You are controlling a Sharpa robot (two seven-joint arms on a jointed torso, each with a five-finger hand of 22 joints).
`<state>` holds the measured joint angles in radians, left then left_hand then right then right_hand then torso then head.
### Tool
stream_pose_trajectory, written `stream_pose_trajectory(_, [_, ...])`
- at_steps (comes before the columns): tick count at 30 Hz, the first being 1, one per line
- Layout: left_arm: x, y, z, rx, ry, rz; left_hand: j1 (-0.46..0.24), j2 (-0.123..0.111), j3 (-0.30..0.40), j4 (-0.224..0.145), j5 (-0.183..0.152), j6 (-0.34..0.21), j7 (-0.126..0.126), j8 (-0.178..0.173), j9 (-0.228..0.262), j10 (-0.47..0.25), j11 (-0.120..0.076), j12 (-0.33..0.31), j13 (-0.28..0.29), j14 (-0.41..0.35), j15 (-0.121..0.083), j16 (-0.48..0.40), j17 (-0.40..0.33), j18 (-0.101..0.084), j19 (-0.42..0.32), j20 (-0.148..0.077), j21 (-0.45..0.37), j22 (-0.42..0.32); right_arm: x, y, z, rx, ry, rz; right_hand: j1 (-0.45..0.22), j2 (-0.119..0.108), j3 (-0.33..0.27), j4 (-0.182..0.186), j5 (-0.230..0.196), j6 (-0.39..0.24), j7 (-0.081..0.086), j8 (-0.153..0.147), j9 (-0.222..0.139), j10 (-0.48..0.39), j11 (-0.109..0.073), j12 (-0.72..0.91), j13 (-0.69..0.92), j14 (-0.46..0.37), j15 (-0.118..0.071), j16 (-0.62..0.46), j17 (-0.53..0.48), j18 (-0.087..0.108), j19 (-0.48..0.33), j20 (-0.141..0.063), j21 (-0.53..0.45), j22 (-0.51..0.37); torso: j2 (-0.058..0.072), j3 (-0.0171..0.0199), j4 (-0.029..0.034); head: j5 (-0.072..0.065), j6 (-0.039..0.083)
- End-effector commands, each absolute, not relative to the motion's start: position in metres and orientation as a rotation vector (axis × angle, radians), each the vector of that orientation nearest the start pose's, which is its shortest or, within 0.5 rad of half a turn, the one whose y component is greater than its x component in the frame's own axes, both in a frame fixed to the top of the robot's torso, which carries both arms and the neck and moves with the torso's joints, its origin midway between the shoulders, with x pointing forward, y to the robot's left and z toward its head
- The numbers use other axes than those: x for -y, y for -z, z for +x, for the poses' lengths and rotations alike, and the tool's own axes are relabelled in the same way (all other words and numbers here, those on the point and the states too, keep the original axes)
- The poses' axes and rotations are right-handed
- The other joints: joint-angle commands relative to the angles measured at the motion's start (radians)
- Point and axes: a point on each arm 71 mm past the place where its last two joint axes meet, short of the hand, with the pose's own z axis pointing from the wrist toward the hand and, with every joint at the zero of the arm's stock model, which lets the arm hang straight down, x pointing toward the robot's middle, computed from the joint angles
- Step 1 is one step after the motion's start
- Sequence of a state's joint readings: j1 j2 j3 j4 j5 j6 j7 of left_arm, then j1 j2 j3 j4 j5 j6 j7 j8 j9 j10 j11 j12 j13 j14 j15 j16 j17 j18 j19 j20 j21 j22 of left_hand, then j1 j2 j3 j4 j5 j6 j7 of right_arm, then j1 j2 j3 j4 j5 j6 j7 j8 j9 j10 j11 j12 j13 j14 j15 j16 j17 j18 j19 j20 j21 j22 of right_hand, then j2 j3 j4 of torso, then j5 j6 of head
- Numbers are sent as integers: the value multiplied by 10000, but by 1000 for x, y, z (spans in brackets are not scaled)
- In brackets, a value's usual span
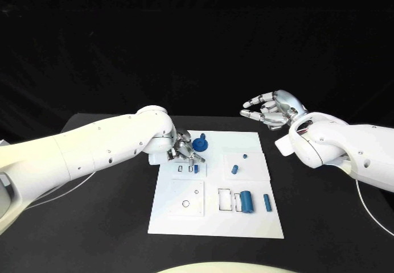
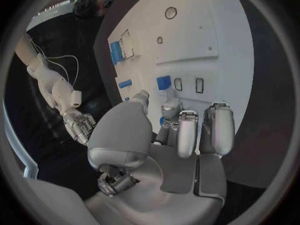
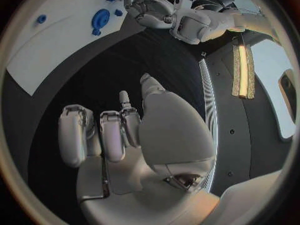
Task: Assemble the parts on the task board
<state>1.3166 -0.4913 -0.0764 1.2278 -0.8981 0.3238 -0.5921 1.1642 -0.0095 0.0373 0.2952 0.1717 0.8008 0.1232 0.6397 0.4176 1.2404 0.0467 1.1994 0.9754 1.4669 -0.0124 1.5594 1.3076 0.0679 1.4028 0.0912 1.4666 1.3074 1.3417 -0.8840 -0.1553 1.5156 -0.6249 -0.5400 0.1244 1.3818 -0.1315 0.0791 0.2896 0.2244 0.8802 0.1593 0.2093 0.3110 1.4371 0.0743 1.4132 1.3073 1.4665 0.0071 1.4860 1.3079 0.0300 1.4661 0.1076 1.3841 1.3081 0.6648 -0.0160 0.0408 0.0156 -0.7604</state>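
Over the task board [image 1: 215, 224], left hand [image 1: 184, 149] seemingly curled onto a blue part [image 1: 200, 144]; right hand [image 1: 271, 109] empty, fingers spread.

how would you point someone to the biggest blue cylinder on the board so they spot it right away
Start at the white task board in the middle of the black table and go to its near right part, away from both hands. Beside a rectangular outline there lies the large blue cylinder. It is thicker and longer than the slim blue pin to its right.
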Motion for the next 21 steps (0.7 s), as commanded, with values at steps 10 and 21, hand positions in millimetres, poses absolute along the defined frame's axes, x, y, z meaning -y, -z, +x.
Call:
stream_pose_trajectory(10, [-113, 209, 520, -25529, 4379, -627, -27, 79, -61, -18, 45, -15, -35, 55, 41, -55, -22, 13, 0, 984, -35, 36, 2489, -120, 56, -22, 39, 67, 236, 151, 502, -15202, -9960, 5483, -19, 89, 57, 0, 0, -54, 11, 40, 10, -75, 17, -60, 1204, 484, -68, -58, 536, 178, 101, -29, -50, 1360, -4, -1, 5, -48, -15])
stream_pose_trajectory(21, [-113, 213, 518, -25727, 4339, -549, 200, 208, 4, -29, 92, 19, -73, 129, 157, -57, -55, 29, 32, 987, -61, 41, 2498, -124, 60, -39, 58, 102, 236, 151, 503, -15229, -9958, 5481, -56, 104, 40, -1, -395, -64, -1, 81, 24, -69, 9, -67, 1192, 488, -79, -77, 529, 178, 106, -41, -70, 1347, -6, 3, -1, -30, -21])
